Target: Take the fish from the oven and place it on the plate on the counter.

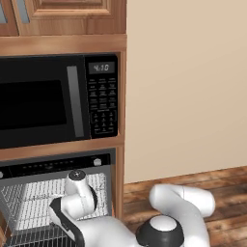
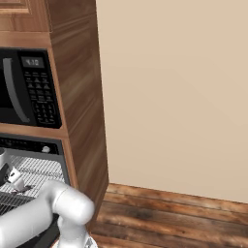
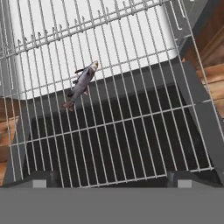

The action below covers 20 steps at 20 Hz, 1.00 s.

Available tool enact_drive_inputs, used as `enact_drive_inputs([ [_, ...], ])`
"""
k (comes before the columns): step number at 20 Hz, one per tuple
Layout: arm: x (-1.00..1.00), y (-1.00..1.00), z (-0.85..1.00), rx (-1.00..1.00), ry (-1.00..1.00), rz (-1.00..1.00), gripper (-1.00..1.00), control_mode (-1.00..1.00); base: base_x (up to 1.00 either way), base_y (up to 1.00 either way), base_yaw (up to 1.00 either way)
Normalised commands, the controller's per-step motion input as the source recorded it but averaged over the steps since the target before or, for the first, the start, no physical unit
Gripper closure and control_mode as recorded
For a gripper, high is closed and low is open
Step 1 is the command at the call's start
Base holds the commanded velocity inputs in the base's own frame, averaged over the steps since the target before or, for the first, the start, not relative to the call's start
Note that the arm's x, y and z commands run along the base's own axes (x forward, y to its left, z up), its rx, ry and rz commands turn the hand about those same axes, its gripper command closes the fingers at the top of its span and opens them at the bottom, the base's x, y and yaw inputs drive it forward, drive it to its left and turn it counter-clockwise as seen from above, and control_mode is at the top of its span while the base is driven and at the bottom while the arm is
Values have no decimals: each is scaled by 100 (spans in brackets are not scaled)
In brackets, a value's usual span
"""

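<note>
Lying on the oven's (image 1: 58, 166) wire rack (image 3: 131, 131), the fish (image 3: 81, 85) sat at about ten o'clock in the hand view, clear of the gripper (image 3: 109, 181), whose fingers (image 3: 38, 181) stood wide apart, holding nothing

Microwave (image 1: 58, 99) clock display (image 1: 101, 68), above the gripper: reads "4:10". Keypad (image 1: 102, 106) beneath it: key labels too small to read. Oven control strip (image 1: 53, 167): markings illegible.

Thin silvery metal wire rack (image 3: 131, 109), matt grey fish (image 3: 82, 84), glossy black microwave (image 1: 58, 99), grained wooden floor (image 2: 174, 218).
</note>
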Motion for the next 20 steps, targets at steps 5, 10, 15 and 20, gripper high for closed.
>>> enact_drive_inputs([
  [5,7,0,-42,-1,1,-5,-100,-100,0,0,0],
  [10,10,0,-48,-1,0,-1,-100,-100,0,0,0],
  [15,6,0,-30,-4,0,0,-100,-100,0,0,0],
  [20,25,12,-23,-7,0,0,-100,-100,0,0,0],
])
